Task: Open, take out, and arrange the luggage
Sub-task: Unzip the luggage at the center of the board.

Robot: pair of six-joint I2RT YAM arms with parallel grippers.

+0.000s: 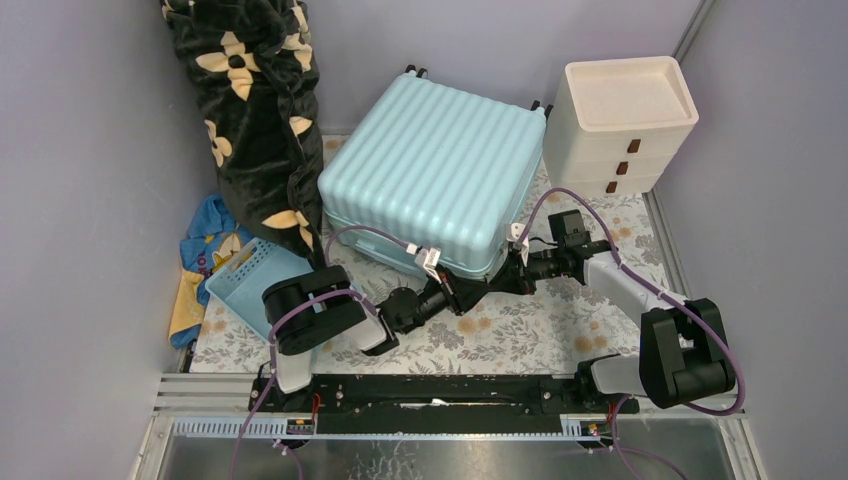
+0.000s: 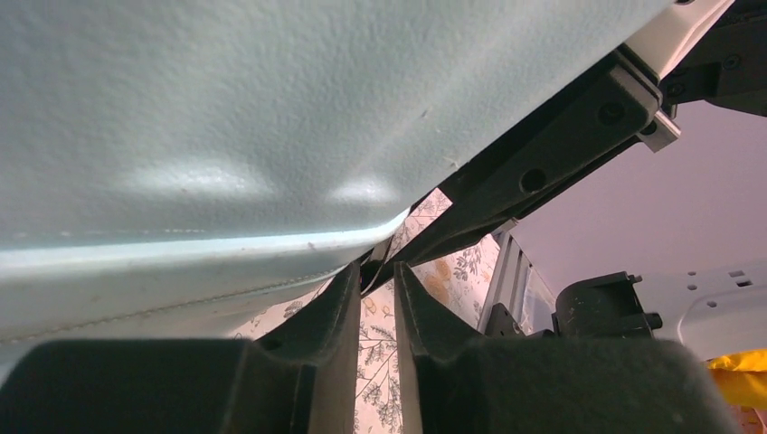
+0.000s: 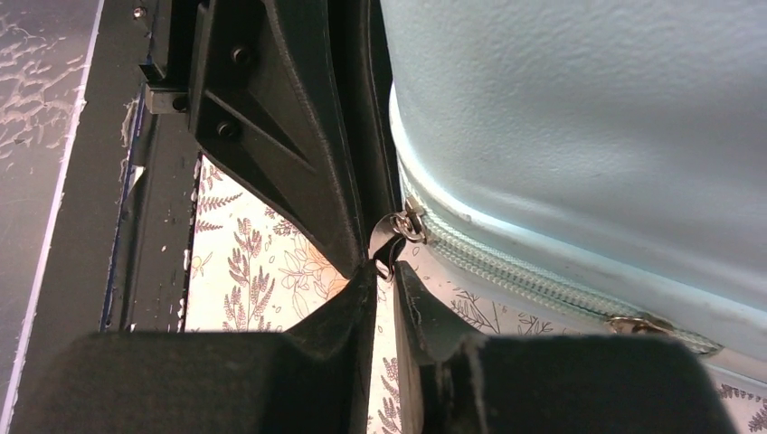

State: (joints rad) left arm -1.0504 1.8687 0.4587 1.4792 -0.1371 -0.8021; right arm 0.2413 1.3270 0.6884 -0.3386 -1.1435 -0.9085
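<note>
The luggage (image 1: 430,170) is a pale aqua ribbed suitcase lying flat and closed on the floral mat (image 1: 520,335). Both grippers meet at its near front corner. My right gripper (image 3: 384,268) is shut on the metal zipper pull (image 3: 387,242) at the end of the zipper (image 3: 516,276); from above it (image 1: 512,272) sits at the corner's right. My left gripper (image 2: 378,271) reaches under the shell's (image 2: 226,136) edge from the left (image 1: 483,287). Its jaws stand a narrow slit apart around a thin dark tab, with the mat showing through the gap.
A cream drawer unit (image 1: 620,125) stands at the back right, close to the suitcase. A small blue basket (image 1: 245,275) and a blue-yellow cloth (image 1: 205,240) lie at the left, below a black floral blanket (image 1: 255,110). Grey walls close in on both sides.
</note>
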